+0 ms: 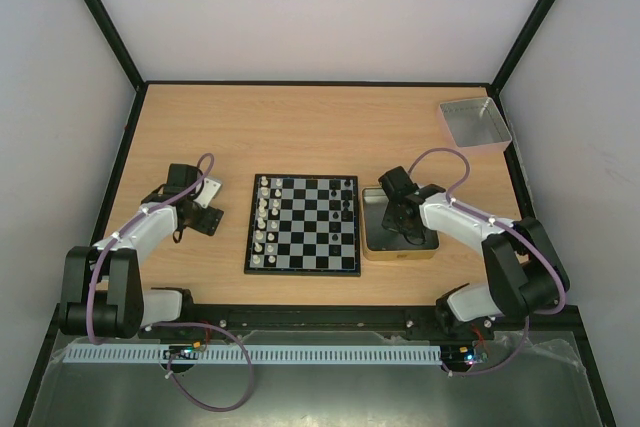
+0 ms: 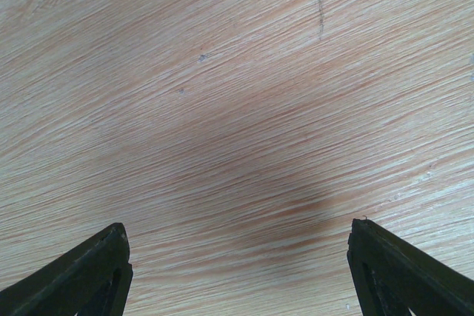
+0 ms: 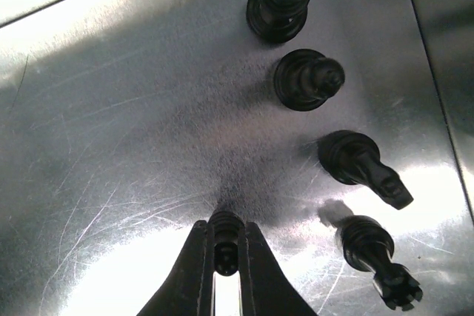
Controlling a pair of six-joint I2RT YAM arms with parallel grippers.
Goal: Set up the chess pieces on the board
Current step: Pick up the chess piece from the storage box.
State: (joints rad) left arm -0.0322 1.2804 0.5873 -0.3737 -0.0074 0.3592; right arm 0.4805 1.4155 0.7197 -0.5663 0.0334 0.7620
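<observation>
Right gripper [image 3: 226, 238]: was clenched on one black piece [image 3: 226, 220], which was pinched between both fingers inside the tin [image 3: 111, 146]. The narrow pinch was judged suited to a figure this slim.
Held piece: whether it had been raised off the tin floor could not be told.
Loose black pieces [image 3: 307, 79]: four were seen in a row just to the right of the held one, apart from each other, so one could be taken without the rest being knocked.
Board [image 1: 300, 269]: was laid at the middle of the table [image 2: 222, 72], between the arms and just beside the tin.
White pieces [image 1: 263, 222]: were lined along the board's left side.
Black pieces on the board [image 1: 346, 202]: a few were set on the right side, so the black side was judged unfinished.
Left gripper [image 2: 237, 257]: was spread wide over bare wood with nothing between its fingers, and was judged to be parked out of the way.
</observation>
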